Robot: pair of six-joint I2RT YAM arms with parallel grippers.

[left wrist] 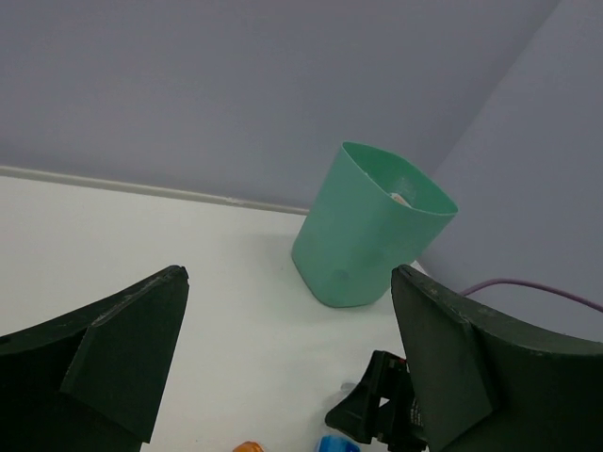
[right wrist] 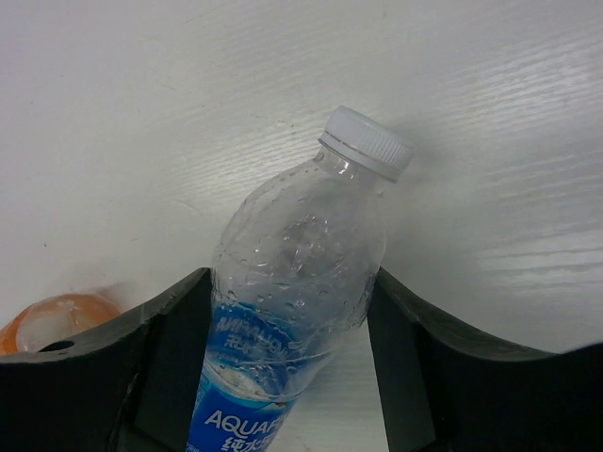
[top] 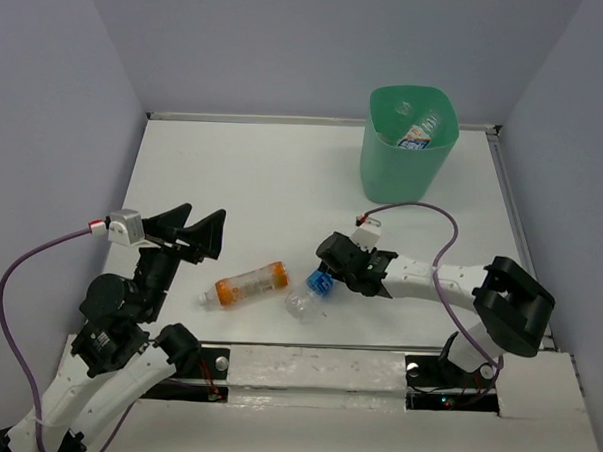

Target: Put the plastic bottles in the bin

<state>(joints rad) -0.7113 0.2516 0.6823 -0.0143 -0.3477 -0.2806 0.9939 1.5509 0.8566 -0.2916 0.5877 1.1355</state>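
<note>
The right claw (right wrist: pixel 289 282) is down at the table (top: pixel 264 174) with its jaws closed against both sides of the blue bottle (right wrist: pixel 301 235), gripping it across the label. That bottle lies on its side, its white cap (right wrist: pixel 366 141) pointing away from the wrist. In the top view it sits near the middle of the table, toward the near edge, with the right claw (top: pixel 331 275) over its labelled end.

Just to its left lies the orange bottle (top: pixel 249 281), also on its side (its cap end points toward the left arm). The two are close, but whether they touch is unclear.

The left claw (top: pixel 204 222) hangs above the table's left part with its jaws spread wide and nothing between them.

The bin (top: pixel 410 141) stands upright at the far right corner, well apart from both bottles on the table. At least one bottle (top: pixel 423 131) lies inside it (label white and blue).
</note>
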